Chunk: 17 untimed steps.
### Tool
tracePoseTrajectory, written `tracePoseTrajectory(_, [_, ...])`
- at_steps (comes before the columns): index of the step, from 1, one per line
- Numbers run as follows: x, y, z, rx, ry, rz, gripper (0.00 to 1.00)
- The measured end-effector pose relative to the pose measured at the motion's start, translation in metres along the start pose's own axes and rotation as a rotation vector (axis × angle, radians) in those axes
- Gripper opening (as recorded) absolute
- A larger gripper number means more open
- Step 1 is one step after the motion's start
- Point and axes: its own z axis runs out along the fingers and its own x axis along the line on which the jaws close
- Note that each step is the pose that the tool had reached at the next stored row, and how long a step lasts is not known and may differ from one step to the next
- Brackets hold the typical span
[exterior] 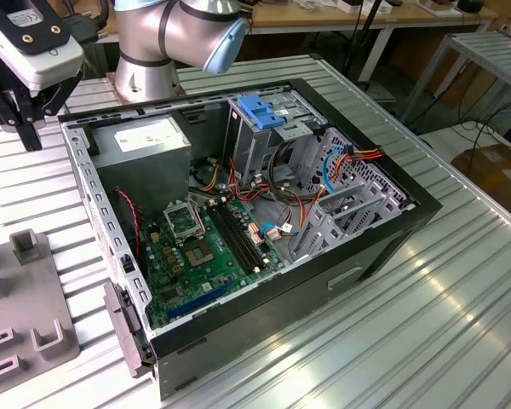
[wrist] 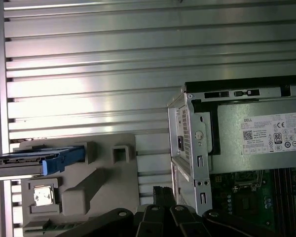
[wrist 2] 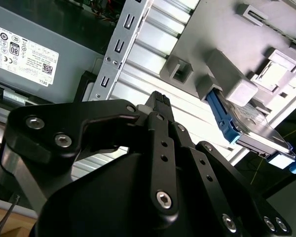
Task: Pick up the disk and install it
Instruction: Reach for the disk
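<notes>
The flat grey-metal disk with blue plastic rails (wrist: pixel 19 164) stands on edge in the grey moulded holder (exterior: pixel 43 341), at eight o'clock from the open black computer case (exterior: pixel 366 247). The black gripper (wrist 2: pixel 158 98) hovers nearby; it is clenched shut on nothing. The disk is likely stiff, weighty and shock-sensitive, so grasp its railed edges

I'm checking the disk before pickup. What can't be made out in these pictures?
Flat grey-metal disk with blue plastic rails: in the first wrist view, edge-on and cut by the picture's edge; its broad faces are hidden.
Same disk, second wrist view: one end hidden by the grey plastic fixture.
Fixture, exterior view: cut by that view's left edge.
</notes>
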Motion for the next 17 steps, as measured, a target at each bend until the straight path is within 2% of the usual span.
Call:
tracePoseTrajectory(7, [0.0089, -0.0007, -0.0001, 0.0000, 0.0003, 0.000, 0.10])
tracePoseTrajectory(11, [0.0206, -0.0016, -0.0002, -0.0006, 0.0016, 0.000, 0.10])
tracePoseTrajectory(13, [0.0272, -0.0020, -0.0003, -0.0005, 0.0043, 0.001, 0.10])
tracePoseTrajectory(14, [0.0293, -0.0021, -0.0003, -0.0003, 0.0070, 0.001, 0.10])
tracePoseTrajectory(15, [0.0310, -0.0021, -0.0003, 0.0001, 0.0126, 0.002, 0.10])
tracePoseTrajectory(17, [0.0331, -0.0021, -0.0003, 0.0013, 0.0275, 0.003, 0.10])
